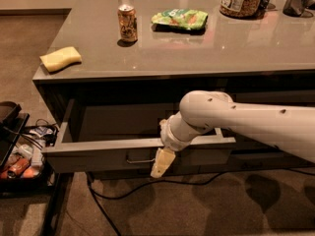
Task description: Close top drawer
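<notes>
Drawer: you see the top drawer (pixel 98 154) standing open, lower centre, under the counter (pixel 197 48).
Gripper: gripper (pixel 162 162) over the drawer front, just right of the pull (pixel 139 160).
Grip: you cannot tell.

The single camera looks steeply down from nearby onto the top drawer (pixel 98 156), jaws at its front lip.

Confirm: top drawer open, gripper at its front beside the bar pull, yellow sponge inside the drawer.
One error: the camera view shows the yellow sponge on the countertop, left end. The top drawer is open, gripper at its front beside the bar pull.
</notes>
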`<state>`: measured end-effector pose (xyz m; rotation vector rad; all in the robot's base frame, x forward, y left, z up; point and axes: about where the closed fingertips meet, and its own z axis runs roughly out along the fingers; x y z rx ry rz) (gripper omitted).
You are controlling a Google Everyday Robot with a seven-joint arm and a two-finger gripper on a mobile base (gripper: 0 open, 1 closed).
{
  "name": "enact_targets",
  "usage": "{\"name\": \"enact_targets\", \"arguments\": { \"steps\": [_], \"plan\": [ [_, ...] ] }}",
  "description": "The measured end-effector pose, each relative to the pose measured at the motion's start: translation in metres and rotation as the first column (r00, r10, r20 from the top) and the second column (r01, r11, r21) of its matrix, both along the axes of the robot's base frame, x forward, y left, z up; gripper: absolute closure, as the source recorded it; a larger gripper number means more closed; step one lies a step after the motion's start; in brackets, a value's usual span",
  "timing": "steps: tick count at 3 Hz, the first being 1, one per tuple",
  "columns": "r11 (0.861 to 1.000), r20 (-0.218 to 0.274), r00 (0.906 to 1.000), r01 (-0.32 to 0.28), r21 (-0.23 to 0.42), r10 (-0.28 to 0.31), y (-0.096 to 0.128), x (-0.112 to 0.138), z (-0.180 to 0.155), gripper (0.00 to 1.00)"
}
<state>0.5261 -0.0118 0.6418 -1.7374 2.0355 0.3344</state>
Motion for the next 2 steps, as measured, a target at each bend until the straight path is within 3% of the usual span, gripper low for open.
{"name": "enact_targets", "arguments": {
  "steps": [1,2],
  "plan": [
    [1.0,-0.001,1.0,-0.001,0.002,0.001,0.0003,0.0002,-0.0002,0.0],
    [0.997,0.013,0.9997,-0.02,0.074,0.019,0.0049,0.0096,0.004,0.0]
  ]
}}
